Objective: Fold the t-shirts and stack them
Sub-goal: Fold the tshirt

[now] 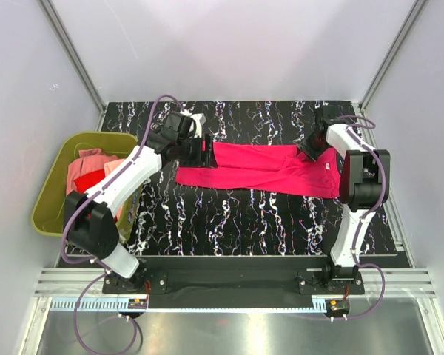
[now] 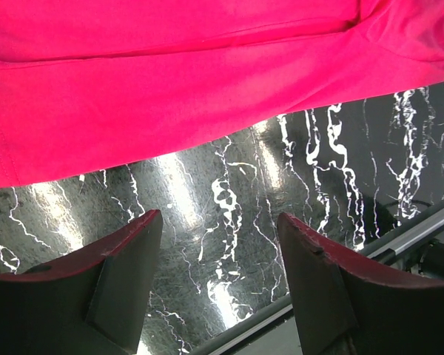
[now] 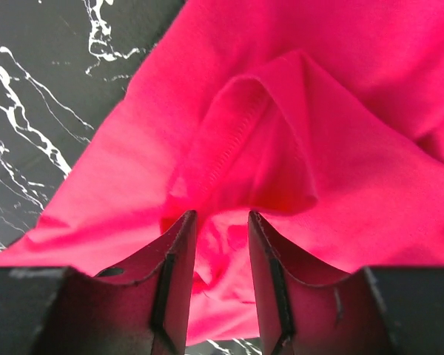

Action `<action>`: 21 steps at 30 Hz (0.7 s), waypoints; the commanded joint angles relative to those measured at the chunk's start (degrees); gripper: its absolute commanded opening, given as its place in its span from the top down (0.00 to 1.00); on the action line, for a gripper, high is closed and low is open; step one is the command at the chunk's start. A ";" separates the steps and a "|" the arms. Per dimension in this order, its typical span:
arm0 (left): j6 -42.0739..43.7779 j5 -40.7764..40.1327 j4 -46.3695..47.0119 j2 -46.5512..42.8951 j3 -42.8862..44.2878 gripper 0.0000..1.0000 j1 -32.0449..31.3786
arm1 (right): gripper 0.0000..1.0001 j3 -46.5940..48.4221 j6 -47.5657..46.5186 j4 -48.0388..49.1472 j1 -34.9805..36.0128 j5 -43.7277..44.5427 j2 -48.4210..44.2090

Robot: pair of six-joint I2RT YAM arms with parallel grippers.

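A bright magenta-pink t-shirt (image 1: 263,168) lies in a long folded band across the middle of the black marbled table (image 1: 229,218). My left gripper (image 1: 205,151) hovers at its left end. In the left wrist view that gripper (image 2: 218,216) is open with only bare table between its fingers, and the shirt's edge (image 2: 170,96) lies just beyond the tips. My right gripper (image 1: 313,151) is over the shirt's right end. Its jaws (image 3: 222,214) stand a little apart astride a raised, stitched fold of the shirt (image 3: 266,148), with loose cloth lying in the gap.
An olive-green tub (image 1: 50,203) stands on the table's left end, holding a pale salmon-pink shirt (image 1: 85,164) and a red one (image 1: 96,180). White walls close in the back and both sides. A metal rail (image 1: 229,281) runs along the near edge.
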 commanded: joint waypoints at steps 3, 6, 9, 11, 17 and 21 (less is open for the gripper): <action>1.17 -0.93 0.31 1.17 0.51 0.32 0.07 | 0.60 5.88 3.77 0.29 1.18 -2.23 3.92; 1.52 -1.62 0.23 1.35 0.43 0.32 0.07 | 0.59 6.59 4.91 0.20 1.71 -2.41 4.37; 1.70 -2.07 0.05 1.78 0.60 0.32 0.07 | 0.61 7.38 5.52 0.82 2.85 -2.68 4.98; 1.70 -2.07 -0.12 2.22 0.86 0.32 0.07 | 0.62 9.05 5.53 0.12 3.29 -3.11 5.77; 2.14 -2.77 -0.48 2.31 0.95 0.32 0.16 | 0.75 11.43 5.61 0.29 4.52 -3.73 7.53; 2.31 -3.21 -0.74 2.49 1.04 0.32 0.16 | 0.80 12.74 5.18 -1.46 4.61 -1.82 7.71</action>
